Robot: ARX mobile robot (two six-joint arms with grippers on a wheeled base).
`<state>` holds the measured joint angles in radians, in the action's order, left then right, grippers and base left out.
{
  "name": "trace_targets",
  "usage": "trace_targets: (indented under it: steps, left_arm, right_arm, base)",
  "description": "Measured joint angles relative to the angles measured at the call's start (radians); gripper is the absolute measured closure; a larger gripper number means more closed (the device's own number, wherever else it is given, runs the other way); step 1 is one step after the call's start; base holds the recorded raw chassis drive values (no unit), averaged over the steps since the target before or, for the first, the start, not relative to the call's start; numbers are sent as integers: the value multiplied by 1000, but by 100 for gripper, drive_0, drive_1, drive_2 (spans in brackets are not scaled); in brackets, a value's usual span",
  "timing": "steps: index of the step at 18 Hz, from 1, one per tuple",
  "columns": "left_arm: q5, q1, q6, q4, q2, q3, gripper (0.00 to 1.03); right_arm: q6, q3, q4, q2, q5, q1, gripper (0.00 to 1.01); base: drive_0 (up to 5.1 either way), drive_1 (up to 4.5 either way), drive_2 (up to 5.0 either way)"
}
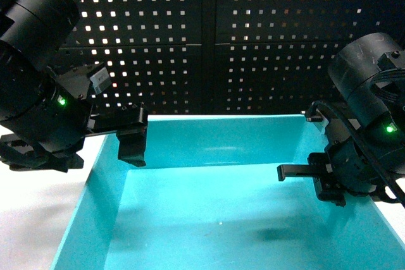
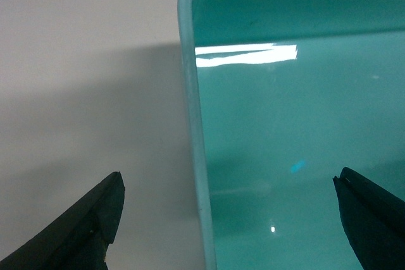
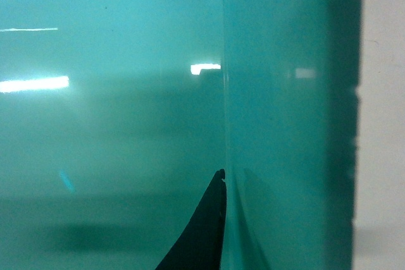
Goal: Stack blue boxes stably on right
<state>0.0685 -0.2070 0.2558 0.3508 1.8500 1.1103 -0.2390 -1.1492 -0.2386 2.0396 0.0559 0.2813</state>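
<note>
The turquoise tub [image 1: 215, 219] sits on the white bench [image 1: 31, 219], filling the lower centre of the head view, its open interior facing up. Behind it stands a black perforated panel [image 1: 209, 36].

Left pincer [image 2: 228, 213]: spread wide. In the left wrist view its two dark fingertips [image 2: 95, 219] stand well apart, one over the bench outside the tub, the other over the tub's interior, so the tub's left rim [image 2: 193, 156] runs between them. No contact with the rim is visible. In the head view this pincer [image 1: 130, 137] is at the tub's far left corner.

Right pincer [image 1: 313, 175]: at the tub's right wall, towards the far end. In the right wrist view only one dark fingertip [image 3: 202, 232] shows, lying inside the tub just beside the inner face of the right wall [image 3: 285, 156]; whether it touches cannot be told. The other finger is hidden beyond the wall, and this pincer is not spread but closed in around the wall.

A strip of white bench shows outside the right wall.
</note>
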Motion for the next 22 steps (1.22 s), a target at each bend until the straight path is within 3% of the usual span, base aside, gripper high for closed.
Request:
trace_targets:
  steps: [2,5,8,18,22]
  left_arm:
    - [-2,3,17,69,37,26,5]
    - [-14,13,51,76,67,68,5]
    - [-19,3,58,88,89,104,5]
    - [-43,-13,57,99,175,112,5]
    - [-47,-19,24,64,185,103,5]
  right_arm:
    - [0,0,0,0,0,0,93]
    - [0,0,0,0,0,0,93]
    - [0,0,0,0,0,0,93]
    - [0,0,0,0,0,0,93]
    - [0,0,0,0,0,0,93]
  base:
    - [0,0,0]
    - [0,0,0]
    - [0,0,0]
    - [0,0,0]
    - [0,0,0]
